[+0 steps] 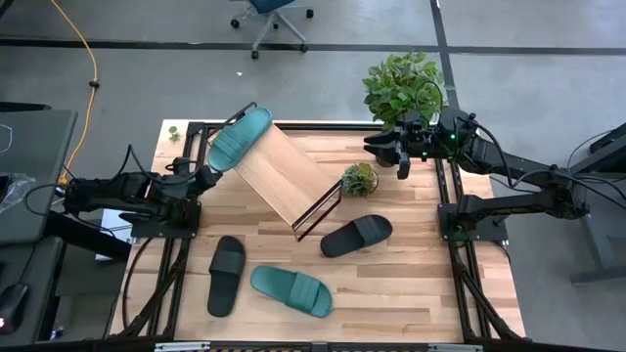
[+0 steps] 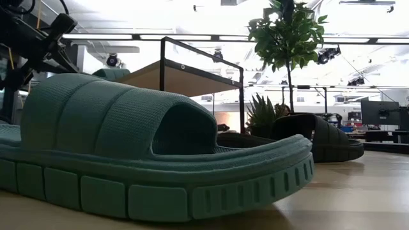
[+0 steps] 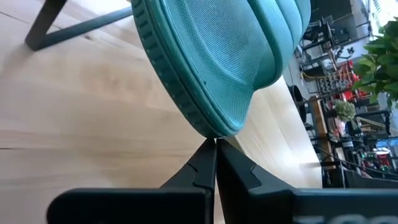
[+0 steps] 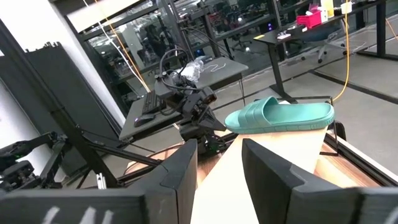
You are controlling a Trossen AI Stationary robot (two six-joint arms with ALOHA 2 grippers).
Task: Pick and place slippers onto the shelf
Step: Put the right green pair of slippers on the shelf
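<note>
Seen from above: left arm stretched level across the bench (image 1: pixel 391 293) from nine o'clock, its left gripper (image 1: pixel 209 176) at the toe of a teal slipper (image 1: pixel 241 137), fingers (image 3: pixel 205 165) pressed together with tips right at the slipper's toe edge; whether anything is pinched cannot be told. That teal slipper lying on the upper end of the slanted shelf (image 1: pixel 284 176), toward eleven o'clock. Right arm folded back at the two o'clock corner, right gripper (image 1: pixel 403 156) raised beside a leafy plant (image 1: pixel 403 86), fingers spread and holding nothing. On the bench: second teal slipper (image 1: pixel 290 290) at six o'clock, one black slipper (image 1: pixel 226 275) at seven, another black slipper (image 1: pixel 356 236) near centre beside the shelf's low end. Small potted succulent (image 1: pixel 359 179) by the shelf.
</note>
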